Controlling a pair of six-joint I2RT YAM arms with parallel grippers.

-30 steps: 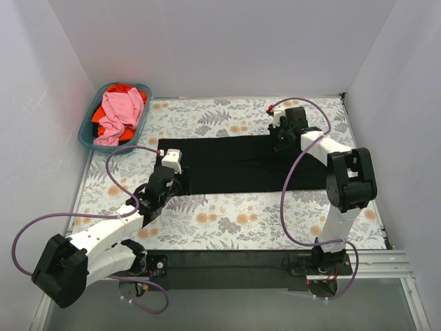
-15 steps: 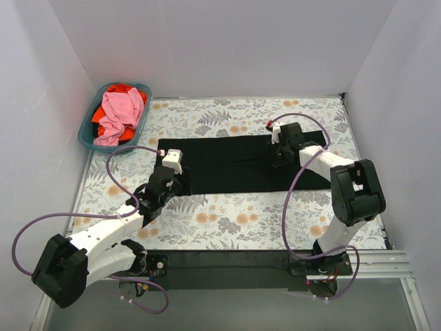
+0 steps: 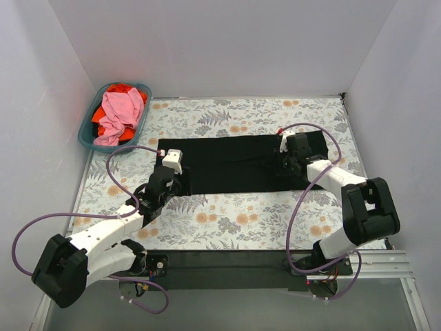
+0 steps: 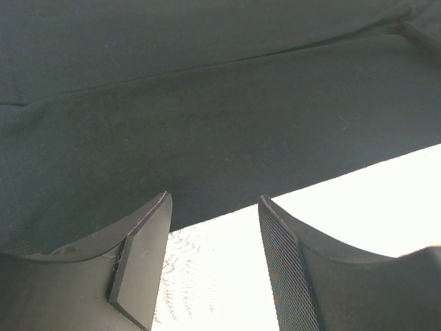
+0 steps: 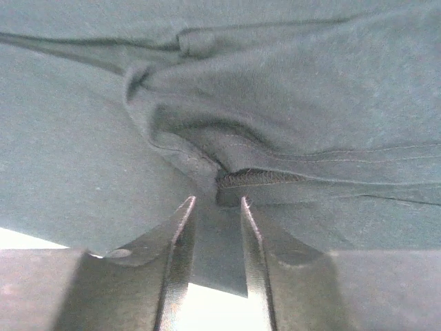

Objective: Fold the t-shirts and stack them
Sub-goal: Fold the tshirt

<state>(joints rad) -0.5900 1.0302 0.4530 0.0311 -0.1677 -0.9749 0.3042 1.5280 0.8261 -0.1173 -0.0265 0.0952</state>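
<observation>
Three tees were in view, and only the black tee (image 3: pixel 227 165) lay spread on the table (image 3: pixel 227 221). It sat flat near the middle, a long dark band with its long axis running from 9 o'clock to 3 o'clock. Which end held the collar could not be told from above.

At the band's 9 o'clock end, the left gripper (image 4: pixel 215 197) hung low over its near edge. Its fingers (image 4: pixel 141 269) were spread wide with nothing between them. In the left wrist view, the tee's near edge crossed just past the fingertips at 12 o'clock, slanting up toward 2 o'clock, with bright table under the gap. The cloth there looked smooth, marked only by faint creases.

At the 3 o'clock end, the right gripper (image 5: pixel 216 200) sat low on the tee. Its fingers (image 5: pixel 176 255) stood a little apart, leaving a narrow gap. Flat black cloth showed in that gap and ended at a straight edge toward 6 o'clock. Whether the pads touched it could not be told. Just past the tips at 12 o'clock the cloth was bunched into a rumpled fold, and a short stitched band ran off toward 3 o'clock. Double seam lines ran the same way beyond it.

Well apart, in the 10 o'clock corner, a teal basket (image 3: pixel 88 134) held the pink tee (image 3: pixel 120 110) heaped over the orange-red tee (image 3: pixel 109 129).
</observation>
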